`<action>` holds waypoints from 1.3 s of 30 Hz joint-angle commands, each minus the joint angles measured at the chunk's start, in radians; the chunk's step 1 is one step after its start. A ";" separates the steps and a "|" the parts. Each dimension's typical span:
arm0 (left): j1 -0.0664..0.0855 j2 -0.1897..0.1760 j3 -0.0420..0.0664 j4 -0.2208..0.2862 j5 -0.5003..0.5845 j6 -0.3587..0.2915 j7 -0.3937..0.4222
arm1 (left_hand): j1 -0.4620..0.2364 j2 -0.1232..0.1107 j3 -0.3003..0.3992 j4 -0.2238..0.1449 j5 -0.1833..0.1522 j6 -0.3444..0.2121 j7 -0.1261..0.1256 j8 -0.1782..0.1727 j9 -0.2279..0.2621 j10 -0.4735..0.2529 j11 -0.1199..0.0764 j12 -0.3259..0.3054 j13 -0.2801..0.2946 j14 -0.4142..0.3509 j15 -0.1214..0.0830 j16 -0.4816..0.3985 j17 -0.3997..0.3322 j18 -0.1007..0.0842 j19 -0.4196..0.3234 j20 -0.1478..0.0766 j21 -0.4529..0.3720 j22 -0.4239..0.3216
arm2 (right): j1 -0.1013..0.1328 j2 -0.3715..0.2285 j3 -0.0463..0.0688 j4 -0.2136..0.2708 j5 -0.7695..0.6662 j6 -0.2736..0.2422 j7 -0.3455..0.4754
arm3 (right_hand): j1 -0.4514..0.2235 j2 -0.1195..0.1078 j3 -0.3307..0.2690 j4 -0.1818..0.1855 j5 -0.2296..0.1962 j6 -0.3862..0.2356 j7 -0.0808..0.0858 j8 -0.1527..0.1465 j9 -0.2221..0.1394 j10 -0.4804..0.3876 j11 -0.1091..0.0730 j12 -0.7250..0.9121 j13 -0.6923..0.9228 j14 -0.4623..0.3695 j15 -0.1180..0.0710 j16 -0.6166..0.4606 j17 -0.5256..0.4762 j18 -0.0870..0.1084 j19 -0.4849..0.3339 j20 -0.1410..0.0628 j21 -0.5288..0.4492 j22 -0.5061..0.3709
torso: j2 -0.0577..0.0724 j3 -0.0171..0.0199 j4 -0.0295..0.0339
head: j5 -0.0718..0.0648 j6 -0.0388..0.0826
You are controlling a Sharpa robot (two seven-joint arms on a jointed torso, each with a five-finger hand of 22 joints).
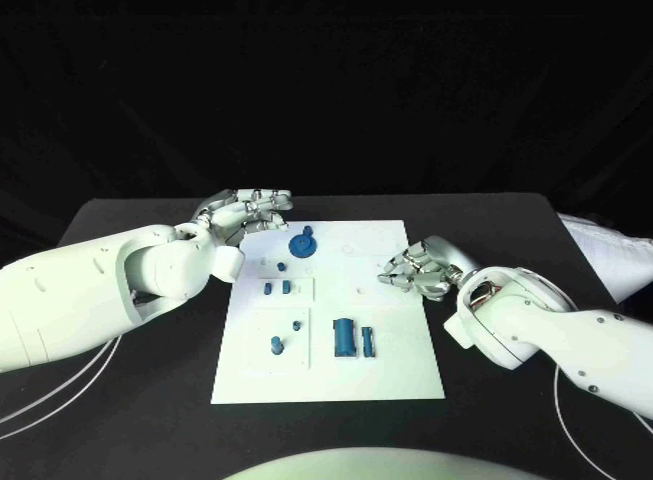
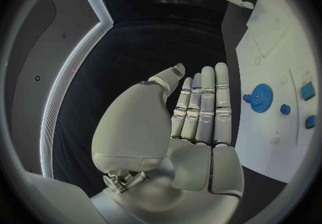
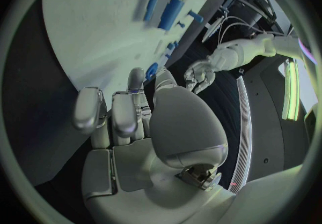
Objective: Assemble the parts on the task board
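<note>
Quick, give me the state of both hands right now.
Left hand: open, fingers straight, holding nothing, beside the white board.
Right hand: fingers curled over the board's edge, holding nothing.

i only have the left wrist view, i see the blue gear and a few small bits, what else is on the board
Observer: Two long blue pieces lie side by side towards the near end of the task board.
Operator: anything beside them
Observer: Two small blue pegs stand just to their left.
Operator: where's my left robot hand against the board
Observer: The left robot hand is by the board's far left corner, left of the gear.
</note>
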State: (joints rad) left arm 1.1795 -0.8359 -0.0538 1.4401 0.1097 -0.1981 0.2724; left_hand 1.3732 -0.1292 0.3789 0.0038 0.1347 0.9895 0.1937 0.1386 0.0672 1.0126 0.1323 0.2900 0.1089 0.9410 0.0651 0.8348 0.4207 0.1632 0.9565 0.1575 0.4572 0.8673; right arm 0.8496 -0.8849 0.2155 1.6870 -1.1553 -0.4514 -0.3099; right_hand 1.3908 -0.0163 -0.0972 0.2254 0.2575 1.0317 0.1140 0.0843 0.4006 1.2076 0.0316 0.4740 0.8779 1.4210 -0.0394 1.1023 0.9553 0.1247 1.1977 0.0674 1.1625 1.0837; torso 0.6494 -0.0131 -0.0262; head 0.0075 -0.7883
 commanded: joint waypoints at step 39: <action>-0.124 0.059 0.048 0.103 -0.088 -0.528 0.238 | -0.943 0.129 -0.262 -0.004 -0.135 -0.677 -0.194 -0.139 -0.067 -0.664 -0.132 -0.290 -0.109 -0.622 -0.065 -0.763 -0.421 -0.092 -0.680 -0.085 -0.457 -0.715 | 0.186 0.113 -0.195 -0.145 1.127 -0.281 0.809 | -0.929 0.016 0.097 -0.225 -0.258 -0.731 -0.114 -0.084 -0.401 -0.874 -0.032 -0.474 -0.878 -1.064 0.039 -1.102 -0.955 -0.050 -0.892 -0.067 -1.073 -0.979 | -0.105 0.0131 0.0262 | -0.007 0.188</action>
State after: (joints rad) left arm 1.0565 -0.7760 -0.0075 1.5337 0.0932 -0.6103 0.4647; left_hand 0.5839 -0.0107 0.1589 0.0019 0.0176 0.4246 0.0317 0.0067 0.0035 0.4722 0.0186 0.0057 0.0026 0.4334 0.0076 0.0959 0.0094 0.1008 0.3753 0.0978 0.0115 0.2069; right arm 1.0329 -0.7693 0.0215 1.5314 -0.1139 -0.6214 0.4200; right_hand 0.6261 0.0018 0.0031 0.0067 0.0146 0.4092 0.0740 0.0071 0.0349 0.4519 0.0188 0.0066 0.0106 0.4844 0.0051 0.0078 0.0188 0.1073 0.4149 0.0650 0.1215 0.1424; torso 0.5455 -0.0009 -0.0024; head 0.0001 -0.6006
